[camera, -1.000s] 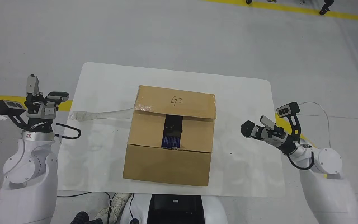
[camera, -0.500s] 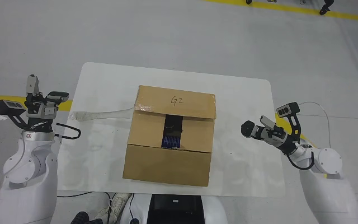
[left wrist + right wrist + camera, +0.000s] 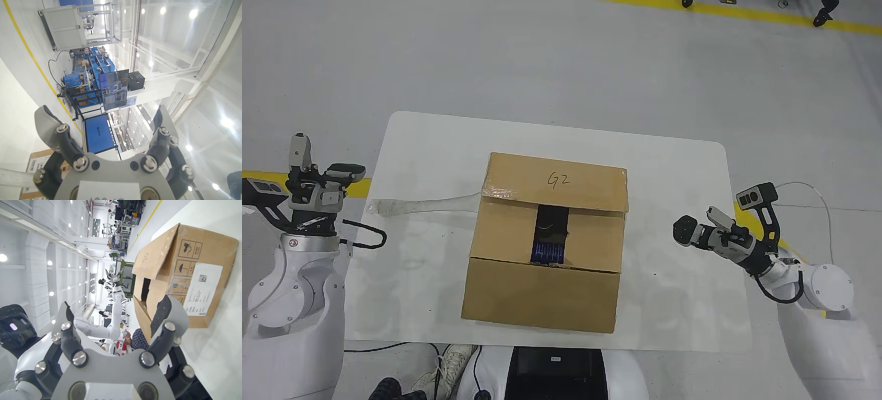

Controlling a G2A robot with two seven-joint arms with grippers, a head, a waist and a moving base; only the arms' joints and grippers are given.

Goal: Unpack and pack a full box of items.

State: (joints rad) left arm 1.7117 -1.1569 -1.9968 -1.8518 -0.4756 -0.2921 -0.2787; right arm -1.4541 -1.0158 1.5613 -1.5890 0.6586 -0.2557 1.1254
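Nothing has moved since the earlier frames: both arms and every object sit where they were.

A cardboard box stands upright near the middle of a white table. Its top flaps are folded in but do not meet. The narrow gap between them shows dark blue items packed inside. In the right wrist view the box shows a side with printed handling symbols and a white label, and the flap on that side is lifted slightly above the opening.

A pale, crumpled strip of tape lies flat on the table just to the left of the box, with one end close to the box's upper left corner.

The right gripper hangs to the right of the box, apart from it, over the table near its right edge. In its own wrist view the right gripper has its fingers spread wide, with nothing between them.

The left gripper is well to the left of the box, beyond the table's left edge, and points forward. Its wrist view shows the left gripper spread apart and empty, aimed across the room.
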